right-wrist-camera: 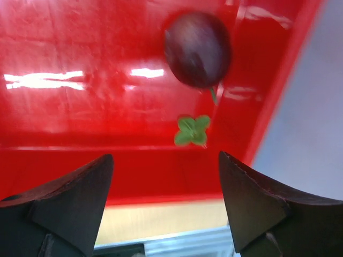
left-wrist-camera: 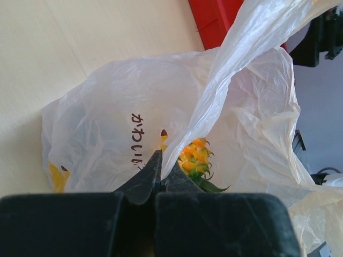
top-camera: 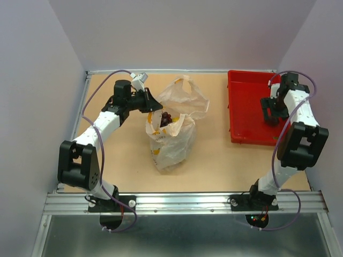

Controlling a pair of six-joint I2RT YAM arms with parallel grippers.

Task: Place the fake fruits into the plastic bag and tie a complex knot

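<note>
The translucent plastic bag stands mid-table with its mouth open. A dark grape cluster lies inside. My left gripper is shut on a strip of the bag's rim; in the left wrist view the gripper pinches the film of the bag. The orange-yellow pineapple lies inside, just past the tips. My right gripper is open and empty over the red tray. In the right wrist view the gripper is a short way from a dark purple round fruit with a green leaf.
The red tray's wall runs across below the open right fingers. One handle loop of the bag lies spread toward the back. Enclosure walls stand on the left, back and right. A metal rail runs along the near edge.
</note>
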